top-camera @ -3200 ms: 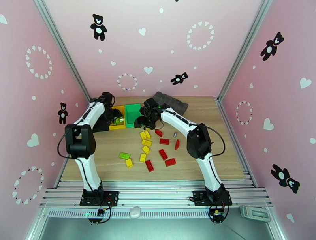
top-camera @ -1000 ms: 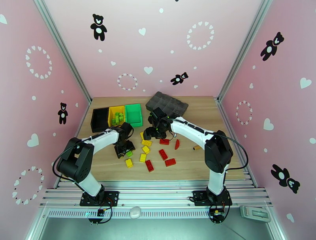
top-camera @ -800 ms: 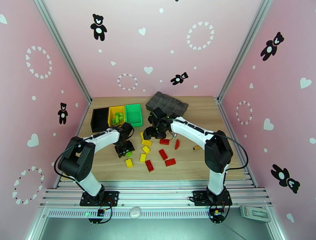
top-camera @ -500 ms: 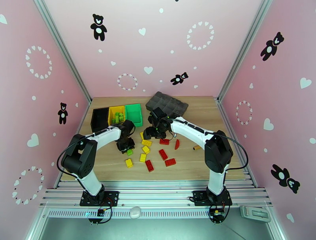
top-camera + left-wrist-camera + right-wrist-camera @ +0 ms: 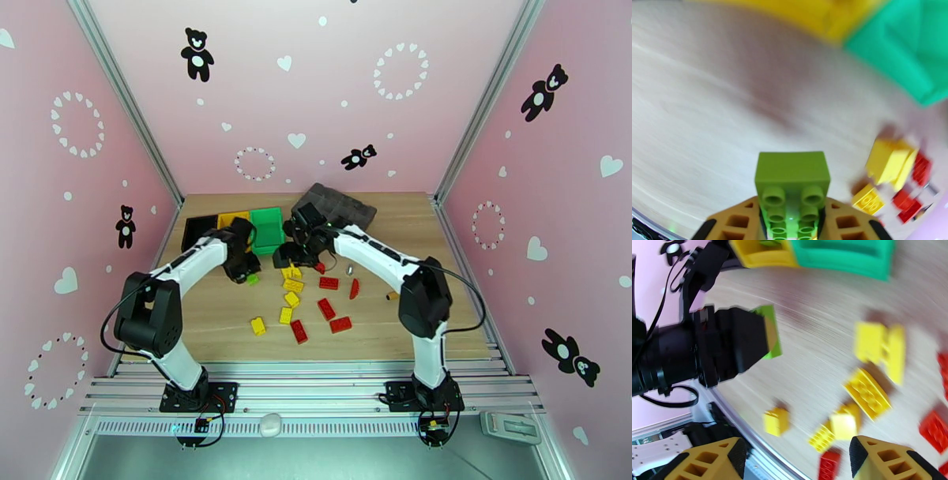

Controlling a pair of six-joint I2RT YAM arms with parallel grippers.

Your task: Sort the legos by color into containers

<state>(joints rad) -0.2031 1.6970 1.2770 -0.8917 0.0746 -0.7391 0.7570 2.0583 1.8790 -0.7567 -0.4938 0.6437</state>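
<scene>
Far left on the counter (image 5: 197, 316), the black bin (image 5: 197, 230) is found. The yellow bin (image 5: 230, 218) stands directly beside it on the right, and the green bin (image 5: 267, 215) comes next in the same row. All three are set along the far part of the surface.

The left tool (image 5: 792, 215) is positioned just near of the yellow bin. It is closed on one lime green brick (image 5: 792, 173), which is clamped at its near end between the two tan fingers (image 5: 736, 219). The studs are turned toward the wrist camera and the free end projects forward. The brick clears the counter.

The right tool (image 5: 797, 449) is located just right of the left tool, at the near right corner of the green bin. Its fingers are spread well apart and nothing is held between them. In its wrist view the left tool and its green brick are seen at the left.

Loose pieces are scattered near of both tools, in the middle of the counter. The yellow bricks (image 5: 292, 299) are ranged mostly on the left of the scatter, with one lying apart at the near left. The red bricks (image 5: 325, 308) are ranged on the right.

A dark grey tray (image 5: 347, 207) is set at the far edge, right of the green bin and partly covered by the right arm. A small silver piece (image 5: 349, 269) lies right of the scatter. An orange-handled implement (image 5: 391, 296) lies further right, close to the right arm.
</scene>
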